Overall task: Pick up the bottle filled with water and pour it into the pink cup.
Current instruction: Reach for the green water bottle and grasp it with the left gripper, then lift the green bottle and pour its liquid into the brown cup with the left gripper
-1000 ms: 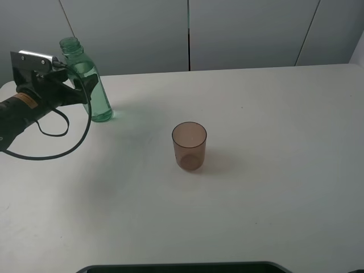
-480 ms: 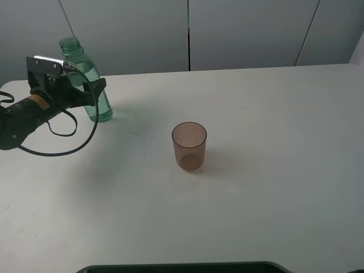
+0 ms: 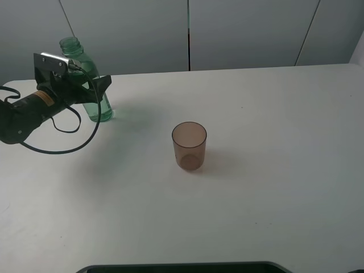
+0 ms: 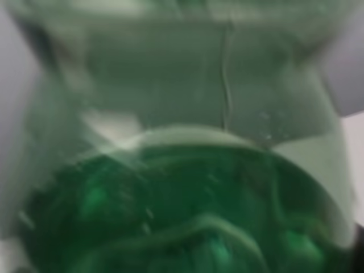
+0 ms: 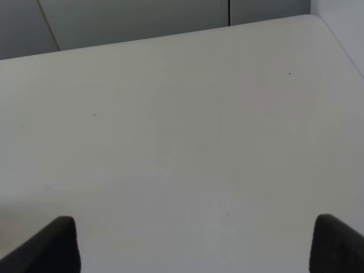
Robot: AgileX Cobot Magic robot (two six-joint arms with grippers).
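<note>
The green-tinted bottle (image 3: pixel 103 106) stands upright and uncapped at the table's far left, with clear liquid inside. My left gripper (image 3: pixel 92 90) is at its mid-body with its fingers on either side of it, and looks open. In the left wrist view the bottle (image 4: pixel 182 170) fills the frame, blurred and very close. The brownish-pink cup (image 3: pixel 189 147) stands upright and empty near the middle of the table, well to the right of the bottle. My right gripper (image 5: pixel 196 247) is open and empty over bare table; it is out of the exterior view.
The white table (image 3: pixel 273 187) meets grey wall panels (image 3: pixel 244 31) at the back. A black cable (image 3: pixel 62 149) loops down from my left arm over the table. A dark object's edge (image 3: pixel 182 267) shows at the front.
My left gripper has moved right and onward, so its fingers now reach around the bottle. The bottle and cup have not moved.
</note>
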